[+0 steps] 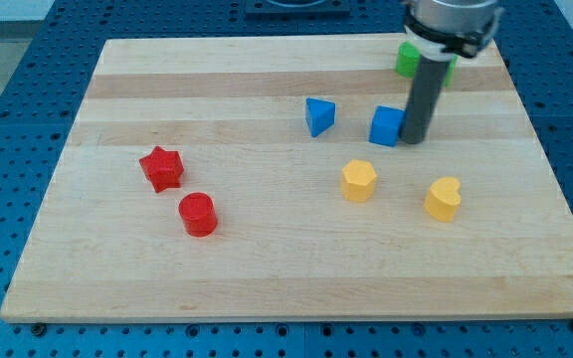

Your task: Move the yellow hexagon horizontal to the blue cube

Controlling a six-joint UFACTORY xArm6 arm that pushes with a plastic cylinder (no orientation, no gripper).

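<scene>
The yellow hexagon (359,180) lies on the wooden board below and a little left of the blue cube (387,126). My tip (414,139) stands right against the cube's right side. The rod rises from it toward the view's top. The hexagon is about a block's width below the cube and apart from my tip.
A blue triangular block (319,115) lies left of the cube. A yellow heart-shaped block (444,198) lies at the lower right. A green block (409,60) sits at the top right, partly hidden by the arm. A red star (161,168) and a red cylinder (197,214) lie at the left.
</scene>
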